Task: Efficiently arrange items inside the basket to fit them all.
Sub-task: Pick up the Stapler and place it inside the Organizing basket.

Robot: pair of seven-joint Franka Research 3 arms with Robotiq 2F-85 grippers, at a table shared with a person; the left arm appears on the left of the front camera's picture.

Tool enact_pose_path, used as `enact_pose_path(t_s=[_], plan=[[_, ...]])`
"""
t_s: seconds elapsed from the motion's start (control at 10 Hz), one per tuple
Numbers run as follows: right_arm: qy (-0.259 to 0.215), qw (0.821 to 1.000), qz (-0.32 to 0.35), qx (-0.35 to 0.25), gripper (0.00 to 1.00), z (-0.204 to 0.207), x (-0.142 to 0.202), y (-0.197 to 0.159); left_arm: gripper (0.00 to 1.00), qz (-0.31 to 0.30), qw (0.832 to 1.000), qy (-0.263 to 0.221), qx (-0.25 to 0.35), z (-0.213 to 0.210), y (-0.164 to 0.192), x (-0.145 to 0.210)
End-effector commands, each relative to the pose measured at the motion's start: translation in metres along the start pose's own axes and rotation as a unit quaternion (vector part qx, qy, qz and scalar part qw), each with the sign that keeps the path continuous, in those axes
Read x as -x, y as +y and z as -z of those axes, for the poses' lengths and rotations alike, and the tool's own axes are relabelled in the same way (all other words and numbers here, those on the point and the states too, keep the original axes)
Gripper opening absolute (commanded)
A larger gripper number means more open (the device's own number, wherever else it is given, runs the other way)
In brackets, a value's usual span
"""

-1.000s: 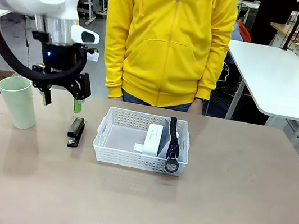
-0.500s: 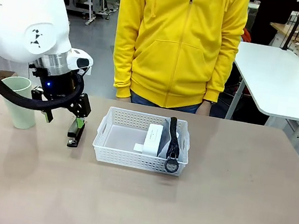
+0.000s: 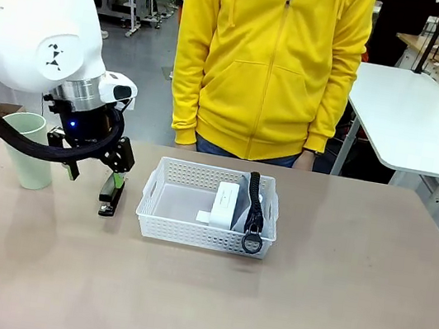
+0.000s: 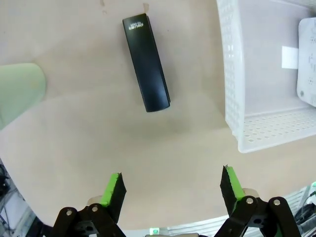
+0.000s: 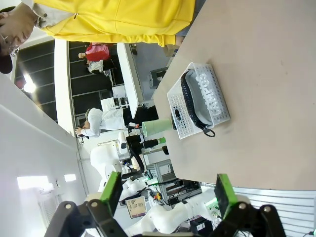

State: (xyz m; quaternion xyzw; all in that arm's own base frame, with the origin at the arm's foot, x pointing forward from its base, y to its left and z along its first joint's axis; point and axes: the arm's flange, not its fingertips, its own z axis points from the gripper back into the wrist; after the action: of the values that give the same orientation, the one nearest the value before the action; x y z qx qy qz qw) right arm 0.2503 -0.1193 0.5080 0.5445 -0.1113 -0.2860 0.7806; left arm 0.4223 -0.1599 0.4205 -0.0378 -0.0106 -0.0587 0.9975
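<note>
Front view: the left hand (image 3: 96, 178) hangs low over the stapler (image 3: 111, 197), released, fingers spread with nothing between them. Whether a finger touches the stapler cannot be told. The stapler lies on the worktop (image 3: 305, 312) just left of the basket (image 3: 150, 195), which sits toward the middle of the far edge. The cup (image 3: 30, 149) stands upright near the far left corner. In the basket's right half the block (image 3: 226, 205) and the pouch (image 3: 256, 208) stand on edge side by side. A person (image 3: 269, 64) stands at the far edge.

Left wrist view: the left hand's fingers (image 4: 116, 185) stand wide apart above bare worktop. Beyond them lies the stapler (image 4: 146, 62), between the cup (image 4: 19, 91) and the basket (image 4: 232, 74), apart from both. The block (image 4: 308, 59) lies inside.

Right wrist view: the right hand (image 5: 167, 186) is released and holds nothing, well away from the basket (image 5: 177, 106). The pouch (image 5: 210, 96) stands in it, and the cup (image 5: 158, 127) is beyond.
</note>
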Motion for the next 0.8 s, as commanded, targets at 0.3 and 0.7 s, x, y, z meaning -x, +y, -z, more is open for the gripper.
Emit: enact_pose_path(t_s=[0.3, 0.7], plan=[[0.0, 1.0, 0.001, -0.01, 1.0, 0.0, 0.0, 0.005, 1.0, -0.078, 0.996, -0.022, -0.023, 0.073, -0.003, -0.021], [0.0, 1.0, 0.001, -0.01, 1.0, 0.0, 0.0, 0.005, 1.0, -0.127, 0.991, -0.014, -0.034, 0.124, 0.014, -0.048]])
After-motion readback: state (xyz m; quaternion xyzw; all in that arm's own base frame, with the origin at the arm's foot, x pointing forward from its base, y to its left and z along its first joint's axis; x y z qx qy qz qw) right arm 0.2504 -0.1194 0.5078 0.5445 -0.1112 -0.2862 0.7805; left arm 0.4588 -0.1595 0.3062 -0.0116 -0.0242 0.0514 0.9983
